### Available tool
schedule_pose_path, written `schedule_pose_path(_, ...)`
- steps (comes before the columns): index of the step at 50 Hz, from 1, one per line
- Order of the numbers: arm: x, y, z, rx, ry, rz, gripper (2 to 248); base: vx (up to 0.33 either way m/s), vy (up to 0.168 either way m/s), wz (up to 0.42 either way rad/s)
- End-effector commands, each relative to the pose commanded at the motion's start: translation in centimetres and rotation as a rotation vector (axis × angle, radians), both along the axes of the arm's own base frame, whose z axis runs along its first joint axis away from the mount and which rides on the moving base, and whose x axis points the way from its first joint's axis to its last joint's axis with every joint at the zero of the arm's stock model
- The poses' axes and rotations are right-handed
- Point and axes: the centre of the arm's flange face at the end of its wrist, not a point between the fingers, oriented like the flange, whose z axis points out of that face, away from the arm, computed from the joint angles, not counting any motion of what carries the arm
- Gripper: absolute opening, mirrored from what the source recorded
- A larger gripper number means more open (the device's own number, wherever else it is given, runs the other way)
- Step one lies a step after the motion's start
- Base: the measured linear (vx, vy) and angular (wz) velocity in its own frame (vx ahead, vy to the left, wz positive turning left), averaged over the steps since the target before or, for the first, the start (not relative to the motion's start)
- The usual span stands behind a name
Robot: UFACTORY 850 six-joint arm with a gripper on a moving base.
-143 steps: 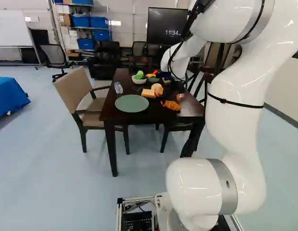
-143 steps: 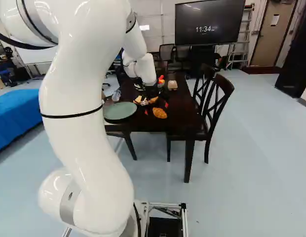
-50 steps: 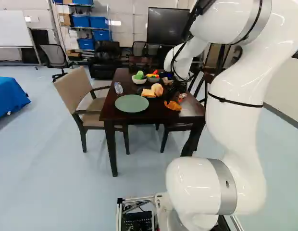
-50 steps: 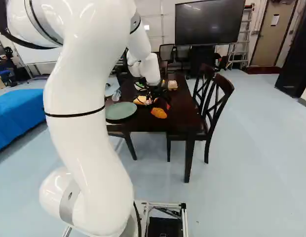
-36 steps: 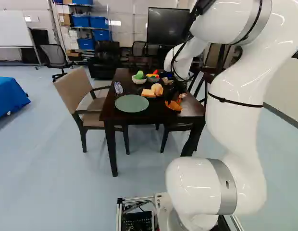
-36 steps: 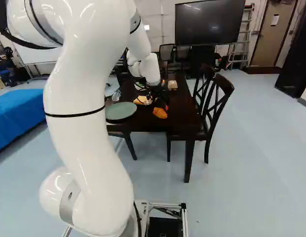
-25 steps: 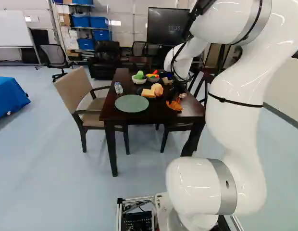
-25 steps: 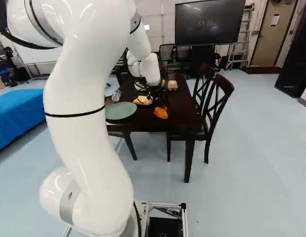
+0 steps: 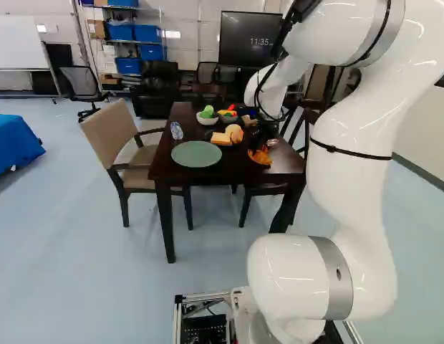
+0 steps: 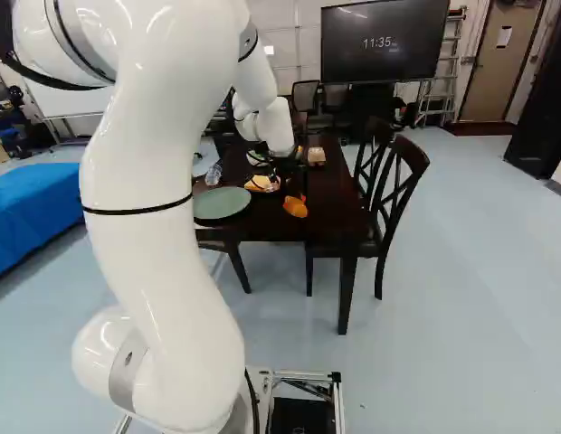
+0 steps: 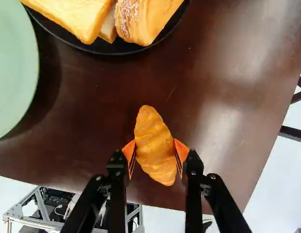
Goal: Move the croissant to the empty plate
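Orange pads (image 11: 180, 150) clasp the croissant (image 11: 155, 145), wrist view alone reveals.

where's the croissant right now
In the wrist view the croissant is gripped between the fingers; in the left base view it is right of the green plate, by the near edge of the table.

Dark wooden table (image 9: 236, 170), beige armchair (image 9: 107, 132), pale blue floor (image 9: 86, 251), white wall (image 9: 197, 18)
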Motion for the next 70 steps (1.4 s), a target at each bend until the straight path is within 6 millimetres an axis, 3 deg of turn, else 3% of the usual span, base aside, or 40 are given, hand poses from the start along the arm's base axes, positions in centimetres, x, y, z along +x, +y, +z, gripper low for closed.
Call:
schedule_pose_path(54, -2.5, 0.5, 6.7, -0.021, -0.114, 0.001, 122, 0.000, 0.000, 0.000)
schedule_pose_path(70, -3.3, 2.7, 8.9, -0.025, -0.152, 0.039, 122, 0.000, 0.000, 0.000)
